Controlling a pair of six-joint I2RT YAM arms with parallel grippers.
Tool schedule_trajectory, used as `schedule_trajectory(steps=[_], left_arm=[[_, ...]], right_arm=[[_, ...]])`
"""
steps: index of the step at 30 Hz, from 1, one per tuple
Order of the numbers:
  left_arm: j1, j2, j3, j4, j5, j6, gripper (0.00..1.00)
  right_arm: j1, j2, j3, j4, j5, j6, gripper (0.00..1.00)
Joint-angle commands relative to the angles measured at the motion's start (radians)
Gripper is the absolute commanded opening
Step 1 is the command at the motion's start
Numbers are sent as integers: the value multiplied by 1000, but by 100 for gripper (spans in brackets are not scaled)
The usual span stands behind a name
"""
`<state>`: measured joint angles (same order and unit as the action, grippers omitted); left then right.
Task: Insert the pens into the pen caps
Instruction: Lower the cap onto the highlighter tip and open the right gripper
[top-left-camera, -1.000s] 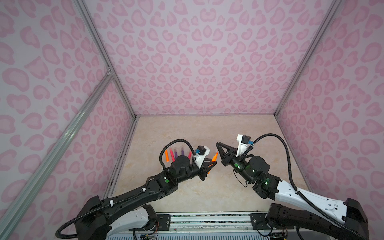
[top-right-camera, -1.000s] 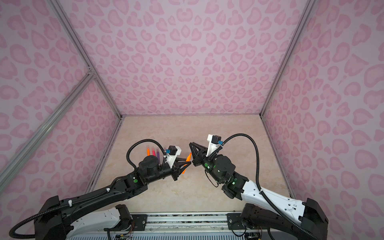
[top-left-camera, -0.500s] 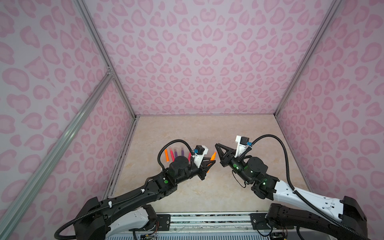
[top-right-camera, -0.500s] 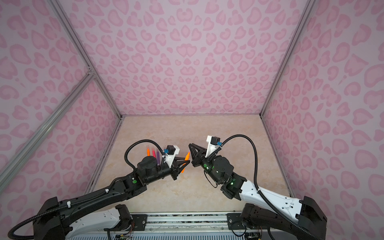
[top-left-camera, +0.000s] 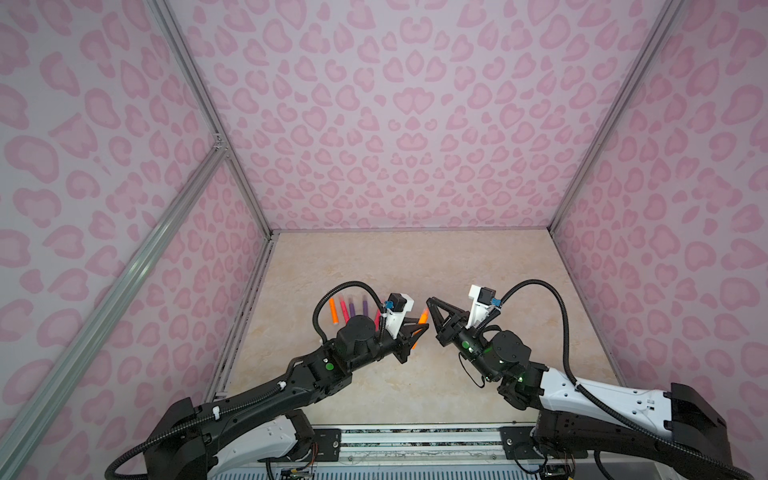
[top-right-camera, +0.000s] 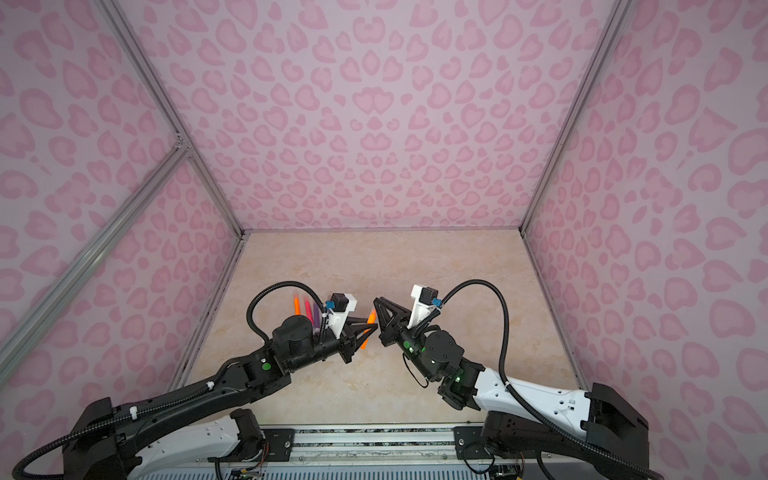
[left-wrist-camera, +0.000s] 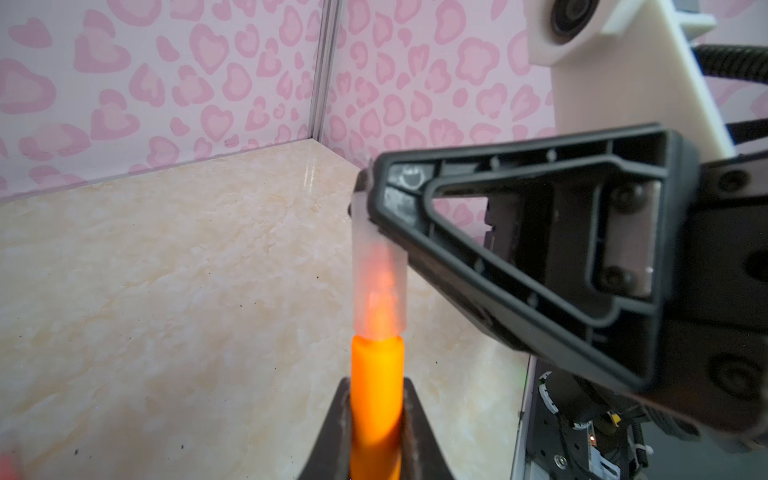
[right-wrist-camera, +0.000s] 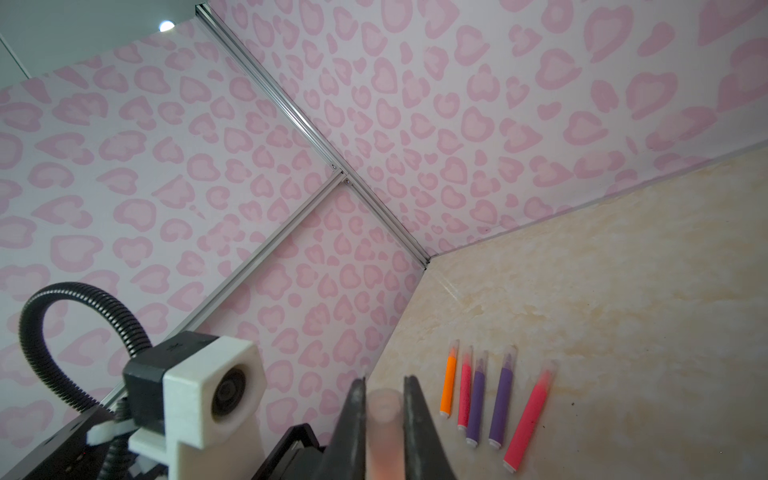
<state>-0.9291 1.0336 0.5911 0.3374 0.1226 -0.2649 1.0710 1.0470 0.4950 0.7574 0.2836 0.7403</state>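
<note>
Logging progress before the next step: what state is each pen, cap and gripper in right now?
left gripper: shut on the held orange pen.
right gripper: shut on the pen cap.
held orange pen: tip inside the pen cap.
five other pens: lying flat in a row, capped.

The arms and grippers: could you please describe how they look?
The left arm and right arm mix black and white shells, with green indicator lights. Black corrugated cables loop to white wrist camera mounts. The left gripper and right gripper have black, triangular, open-framed fingers.
</note>
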Motion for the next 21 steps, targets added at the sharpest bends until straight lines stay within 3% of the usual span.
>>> schedule_trajectory(steps=[1, 8, 17, 21], left_arm=[[3, -13, -5, 91, -26, -10, 3], [2, -30, -13, 98, -12, -6, 3], [3, -30, -19, 108, 9, 2, 3], [3, -21, -16, 103, 2, 6, 3]], right_arm=[[18, 7, -25, 87, -29, -14, 0], [26, 36, 28, 10, -42, -16, 1], [27, 55, 69, -72, -51, -30, 20], [24, 18, 71, -107, -43, -52, 38]])
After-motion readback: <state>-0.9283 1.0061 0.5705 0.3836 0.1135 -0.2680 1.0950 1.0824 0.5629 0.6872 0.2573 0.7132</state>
